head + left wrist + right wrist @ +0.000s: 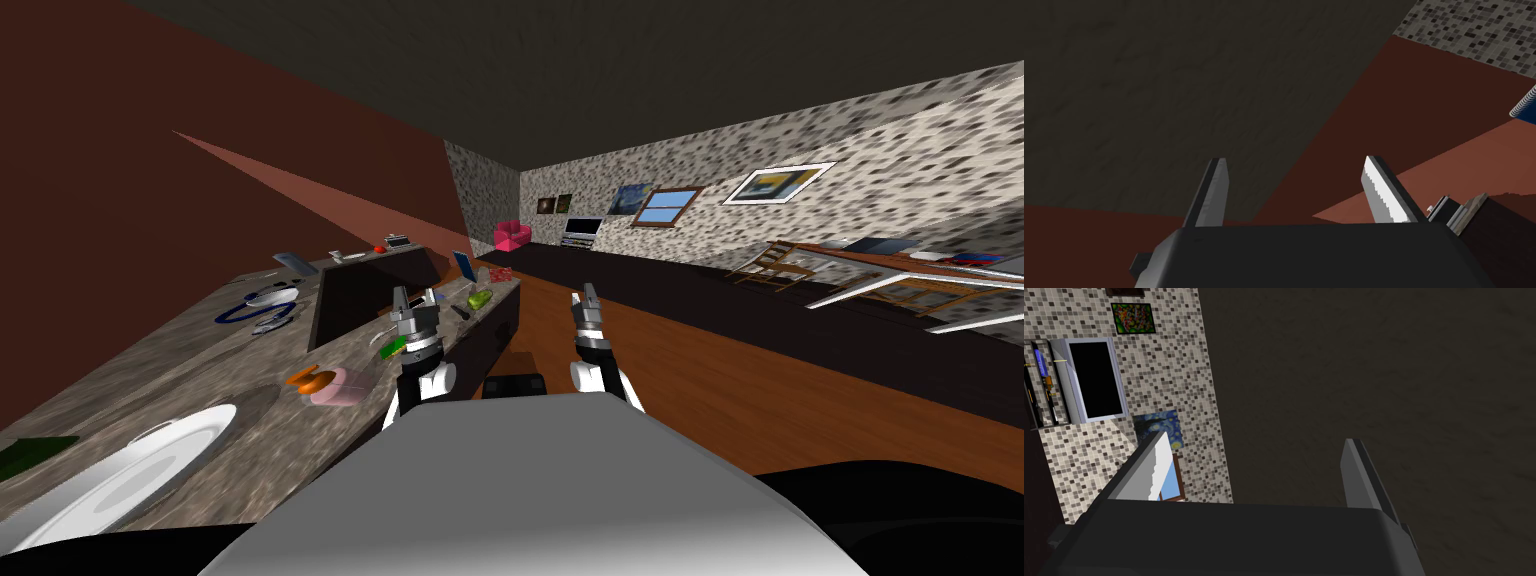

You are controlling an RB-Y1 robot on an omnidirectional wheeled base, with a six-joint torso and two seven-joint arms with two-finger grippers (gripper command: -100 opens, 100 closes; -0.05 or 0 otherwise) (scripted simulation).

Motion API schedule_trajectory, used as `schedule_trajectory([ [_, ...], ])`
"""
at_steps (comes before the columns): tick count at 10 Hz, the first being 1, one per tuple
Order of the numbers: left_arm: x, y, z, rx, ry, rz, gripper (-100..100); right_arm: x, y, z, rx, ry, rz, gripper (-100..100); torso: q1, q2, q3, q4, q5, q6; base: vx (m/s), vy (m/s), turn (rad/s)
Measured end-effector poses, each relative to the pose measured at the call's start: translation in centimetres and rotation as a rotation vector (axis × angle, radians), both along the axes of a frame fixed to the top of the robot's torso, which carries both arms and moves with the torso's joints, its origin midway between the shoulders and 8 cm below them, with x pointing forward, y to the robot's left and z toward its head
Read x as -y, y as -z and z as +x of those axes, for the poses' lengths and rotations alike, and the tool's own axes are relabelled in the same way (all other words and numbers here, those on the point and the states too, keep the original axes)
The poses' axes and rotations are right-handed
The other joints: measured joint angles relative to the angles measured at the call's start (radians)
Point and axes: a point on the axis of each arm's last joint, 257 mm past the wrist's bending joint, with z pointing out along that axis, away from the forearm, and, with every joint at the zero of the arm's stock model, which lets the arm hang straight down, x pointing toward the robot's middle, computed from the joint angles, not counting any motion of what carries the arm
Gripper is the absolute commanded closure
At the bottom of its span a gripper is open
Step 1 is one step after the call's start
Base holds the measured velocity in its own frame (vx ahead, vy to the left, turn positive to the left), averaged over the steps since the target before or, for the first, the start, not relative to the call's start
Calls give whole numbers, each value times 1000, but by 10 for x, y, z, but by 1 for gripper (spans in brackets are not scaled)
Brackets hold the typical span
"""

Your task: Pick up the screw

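The left forearm point(424, 376) and the right forearm point(600, 374) look alike: white shells broken by black bands at the joints, with a grey ribbed collar at the wrist. The left gripper point(1295, 160) and the right gripper point(1254, 437) each have a dark, boxy body with rounded corners and two thin, blade-like fingers point(1383, 195) that are light grey, dark-edged and narrow toward the tip.
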Motion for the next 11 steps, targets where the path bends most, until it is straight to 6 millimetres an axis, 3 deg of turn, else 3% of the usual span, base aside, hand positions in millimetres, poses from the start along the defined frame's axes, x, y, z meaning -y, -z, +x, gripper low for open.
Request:
schedule_trajectory([
  [4,10,13,22,-63,46,75,-100,0,0,0,0,0,0,0,-1,-1,-1,0,0,0,13,-16,17],
  [11,15,54,76,-228,94,213,-100,0,0,0,0,0,0,0,-1,-1,-1,0,0,0,19,-29,26],
])
